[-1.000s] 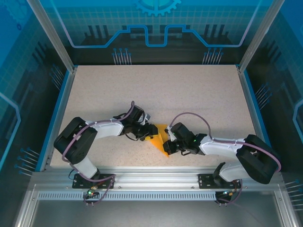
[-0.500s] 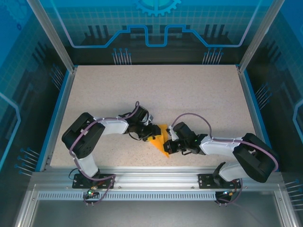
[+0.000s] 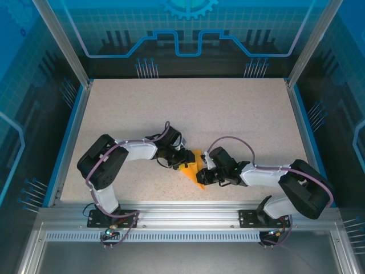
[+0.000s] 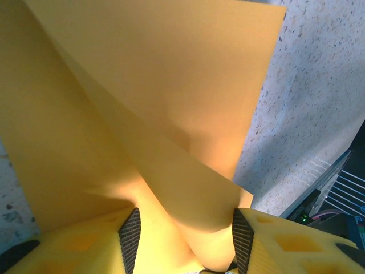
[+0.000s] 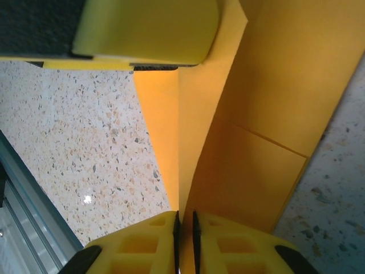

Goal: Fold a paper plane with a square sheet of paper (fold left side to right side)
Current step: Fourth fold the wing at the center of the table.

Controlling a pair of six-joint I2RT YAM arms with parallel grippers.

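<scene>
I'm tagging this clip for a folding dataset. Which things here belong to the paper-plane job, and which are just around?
Part of the job:
- orange paper, partly folded
- left gripper, jaws around a paper fold
- right gripper, jaws nearly shut on a paper edge

Just around:
- speckled table
- blue enclosure panels

You have a speckled beige worktop (image 3: 228, 108); the folded orange paper (image 3: 191, 172) lies on it near the middle of its near edge.

No readable text, labels, brands or numbers appear anywhere; the paper (image 3: 193, 167) is plain and the back wall carries only line graphics.
</scene>
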